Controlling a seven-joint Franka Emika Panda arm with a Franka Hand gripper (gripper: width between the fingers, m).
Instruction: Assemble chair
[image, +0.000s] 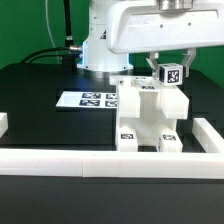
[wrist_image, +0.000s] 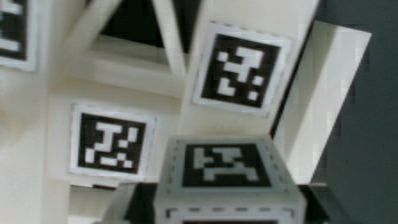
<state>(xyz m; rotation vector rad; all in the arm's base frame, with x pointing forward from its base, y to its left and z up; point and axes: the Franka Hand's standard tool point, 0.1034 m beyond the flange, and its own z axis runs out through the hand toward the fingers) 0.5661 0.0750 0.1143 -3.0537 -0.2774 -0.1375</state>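
Note:
The partly built chair (image: 143, 115) is a blocky white body with black-and-white tags, standing on the black table at the front right. My gripper (image: 170, 64) hangs over its top right corner, shut on a small white tagged block (image: 171, 75) that sits at the top of the body. In the wrist view the same block (wrist_image: 221, 163) lies between my dark fingers (wrist_image: 135, 206), with my gripper (wrist_image: 226, 204) closed against its sides. Behind the block are the chair's tagged panels (wrist_image: 238, 68). Whether the block is seated in the body is hidden.
The marker board (image: 88, 99) lies flat on the table, on the exterior view's left of the chair. A long white border rail (image: 100, 160) runs along the front edge and up both sides. The arm's base (image: 100, 45) stands behind.

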